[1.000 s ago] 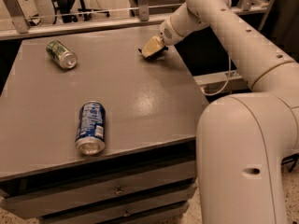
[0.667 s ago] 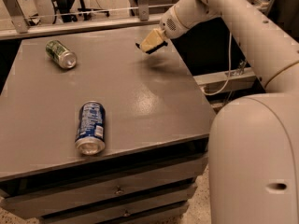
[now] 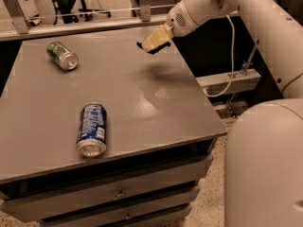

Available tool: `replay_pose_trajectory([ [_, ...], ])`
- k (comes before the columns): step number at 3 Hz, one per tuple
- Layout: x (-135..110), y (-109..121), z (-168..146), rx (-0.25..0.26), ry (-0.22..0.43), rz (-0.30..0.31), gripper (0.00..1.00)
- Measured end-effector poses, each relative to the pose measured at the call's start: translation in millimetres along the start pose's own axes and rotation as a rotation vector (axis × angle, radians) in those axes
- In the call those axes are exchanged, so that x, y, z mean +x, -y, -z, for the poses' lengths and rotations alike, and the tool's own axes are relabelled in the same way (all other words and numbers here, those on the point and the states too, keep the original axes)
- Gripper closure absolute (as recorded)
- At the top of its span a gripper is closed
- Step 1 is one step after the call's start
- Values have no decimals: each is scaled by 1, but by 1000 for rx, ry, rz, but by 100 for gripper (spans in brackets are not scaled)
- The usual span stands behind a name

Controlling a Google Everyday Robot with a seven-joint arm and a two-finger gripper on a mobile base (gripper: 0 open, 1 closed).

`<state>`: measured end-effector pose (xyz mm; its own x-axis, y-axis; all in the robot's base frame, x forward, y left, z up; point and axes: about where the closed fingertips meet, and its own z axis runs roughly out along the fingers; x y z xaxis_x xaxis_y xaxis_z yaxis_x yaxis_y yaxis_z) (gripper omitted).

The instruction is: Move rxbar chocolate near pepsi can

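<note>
Beige gripper (image 3: 152,41) over table (image 3: 142,103), half-hiding rxbar chocolate (image 3: 140,45)

Lettering on pepsi can (image 3: 92,126) unreadable

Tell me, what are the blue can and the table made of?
Pepsi can: likely thin metal, shiny silver end, glossy blue print. Table: smooth grey top, soft sheen, maybe laminate or painted metal. The gripper hovers above its far right part, shut on the rxbar chocolate.

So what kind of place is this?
Likely a robot test lab: a grey drawer cabinet as workbench, metal railing behind it, a loose cable, and the gripper above the cabinet's far right edge.
</note>
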<state>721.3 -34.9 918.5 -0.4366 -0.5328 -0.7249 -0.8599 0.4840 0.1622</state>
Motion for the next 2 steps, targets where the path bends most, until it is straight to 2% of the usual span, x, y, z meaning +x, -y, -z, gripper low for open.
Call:
replay_pose_trajectory([
  [1,5,-15,-15,-71,-30,40,100],
  [2,19,-48,-26,-183,-87,104,100],
])
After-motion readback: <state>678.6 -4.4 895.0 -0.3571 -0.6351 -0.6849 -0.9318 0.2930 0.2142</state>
